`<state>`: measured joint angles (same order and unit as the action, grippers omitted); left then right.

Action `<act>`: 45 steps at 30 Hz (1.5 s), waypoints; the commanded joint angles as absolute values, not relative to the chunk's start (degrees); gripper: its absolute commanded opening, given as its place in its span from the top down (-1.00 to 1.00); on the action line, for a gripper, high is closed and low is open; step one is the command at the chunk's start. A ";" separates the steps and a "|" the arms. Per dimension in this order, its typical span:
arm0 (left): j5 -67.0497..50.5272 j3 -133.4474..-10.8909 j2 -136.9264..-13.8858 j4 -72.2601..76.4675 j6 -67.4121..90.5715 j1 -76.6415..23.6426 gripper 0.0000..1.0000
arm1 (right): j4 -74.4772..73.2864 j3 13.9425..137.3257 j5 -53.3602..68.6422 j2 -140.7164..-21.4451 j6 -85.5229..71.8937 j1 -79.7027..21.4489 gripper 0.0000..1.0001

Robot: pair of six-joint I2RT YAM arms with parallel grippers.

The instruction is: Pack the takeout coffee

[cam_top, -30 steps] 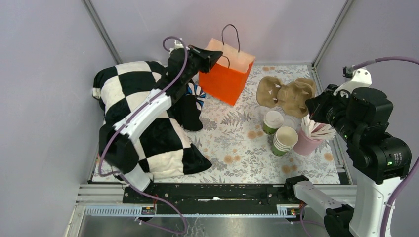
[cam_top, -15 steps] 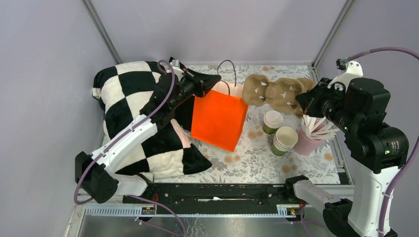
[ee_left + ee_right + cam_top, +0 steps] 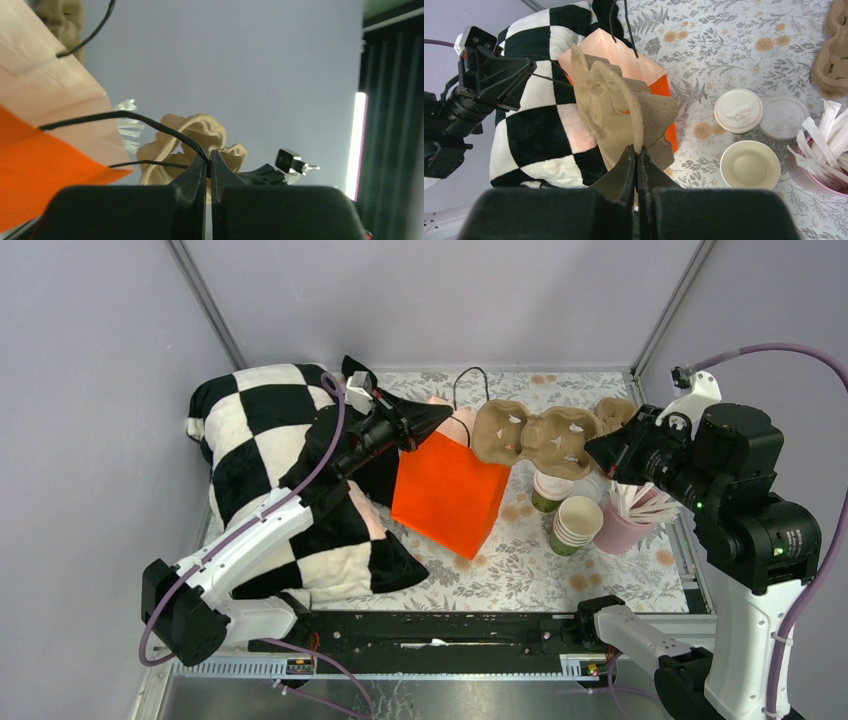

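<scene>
Floral table (image 3: 520, 565): pillow (image 3: 255, 430), coffee (image 3: 738, 110), stacked cups (image 3: 577, 523)

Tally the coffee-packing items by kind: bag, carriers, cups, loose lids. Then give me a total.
orange paper bag: 1
pulp cup carriers: 2
lidded green cup: 1
stack of lidless green cups: 1
pink cup of white sticks: 1
loose clear lid: 1
Total: 7

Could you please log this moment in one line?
left hand: shut on bag handle | right hand: shut on cup carrier, above orange bag | lidded coffee: on table
</scene>
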<state>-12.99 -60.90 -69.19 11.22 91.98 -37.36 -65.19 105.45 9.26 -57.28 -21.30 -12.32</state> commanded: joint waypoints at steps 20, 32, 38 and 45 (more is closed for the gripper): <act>-19.91 -53.15 -54.57 -4.51 72.33 -39.36 0.37 | -59.31 104.50 12.14 -59.41 -20.49 -12.21 1.00; 10.85 -92.92 -62.70 -57.75 39.24 -39.24 -0.84 | -56.21 102.21 14.47 -57.71 -22.19 -12.17 1.00; 10.16 -111.45 -80.55 -64.77 27.05 -37.58 -0.98 | -57.88 103.85 13.62 -57.60 -21.63 -12.17 1.00; 6.14 -126.09 -98.13 -71.01 17.66 -36.55 -0.97 | -59.05 103.70 13.63 -56.88 -21.61 -12.21 1.00</act>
